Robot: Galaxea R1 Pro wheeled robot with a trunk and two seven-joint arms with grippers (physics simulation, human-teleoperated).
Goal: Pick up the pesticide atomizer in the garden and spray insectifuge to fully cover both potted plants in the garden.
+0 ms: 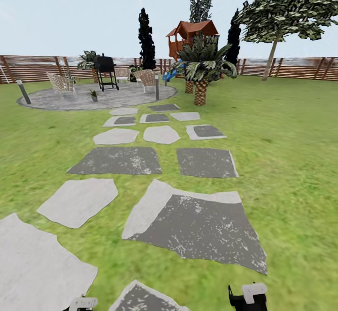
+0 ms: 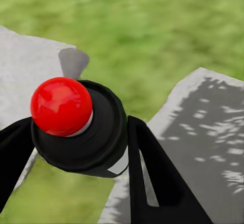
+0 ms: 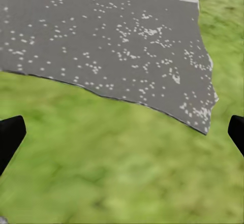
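The pesticide atomizer (image 2: 96, 132), a dark bottle with a round red top, sits between the two black fingers of my left gripper (image 2: 81, 155), which is shut on it. Below it lie grass and stepping stones. My right gripper (image 3: 122, 132) is open, its black fingertips wide apart over grass beside a dark slab. In the head view the left gripper (image 1: 83, 304) and right gripper (image 1: 249, 297) peek in at the bottom edge. Far ahead, a small green potted plant (image 1: 94, 95) stands on the round paved patio (image 1: 131, 96).
A path of grey and dark stepping stones (image 1: 197, 226) runs across the lawn to the patio. On the patio stand a black grill (image 1: 105, 70) and wicker chairs (image 1: 61, 83). A palm (image 1: 202, 73), a play tower (image 1: 190, 36) and a wooden fence (image 1: 291, 66) lie beyond.
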